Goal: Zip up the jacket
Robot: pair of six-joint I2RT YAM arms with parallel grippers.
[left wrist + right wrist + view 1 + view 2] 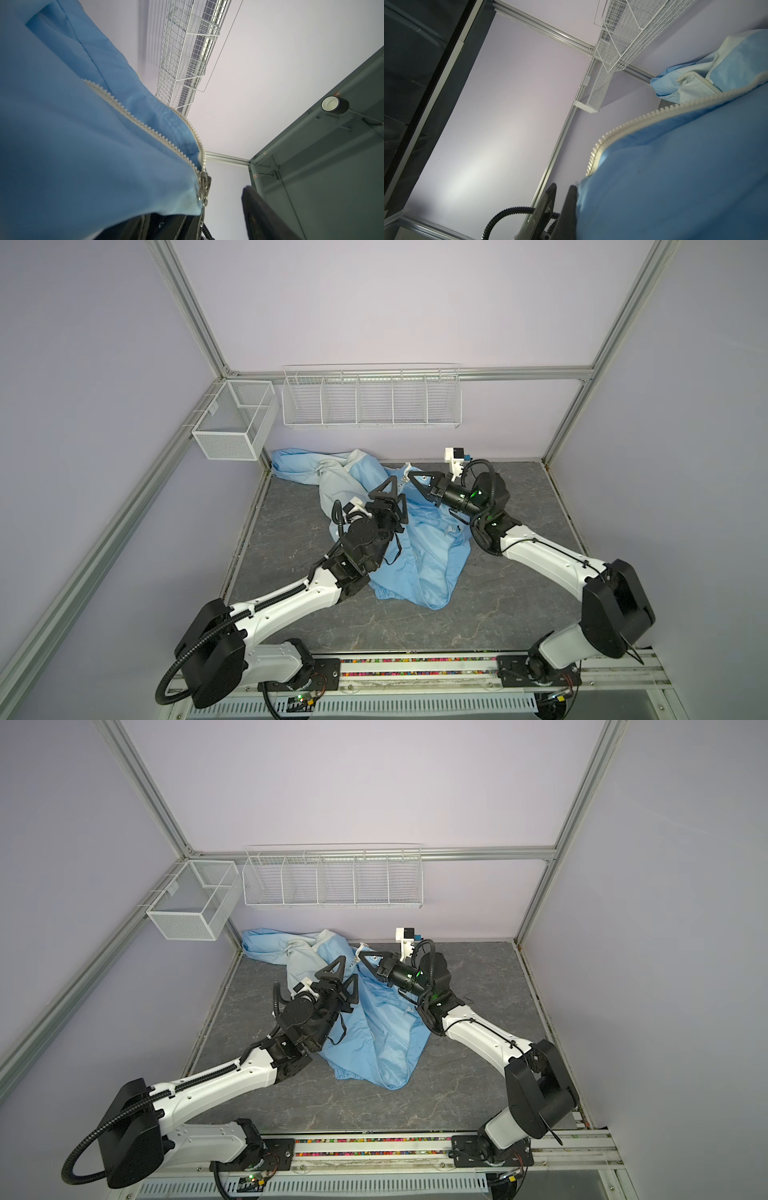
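Left pincer [397,489] spread over crumpled light-blue jacket [419,547], right pincer [409,476] clenching its edge.

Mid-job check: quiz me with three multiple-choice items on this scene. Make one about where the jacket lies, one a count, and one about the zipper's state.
1. Where does the jacket lie?
A. On the table, from the back left corner toward the middle
B. Against the right wall
C. At the front edge, by the arm bases

2. How many compartments has the wire rack?
A. Three
B. Five
C. Eight

3. How do the zipper teeth stand beyond the slider?
A. Meshed shut
B. Apart, unzipped
C. Missing

Answers:
1. A: both top views show it spread there.
2. B: four dividers split the rack.
3. B: in the left wrist view, two rows of teeth part from the slider.
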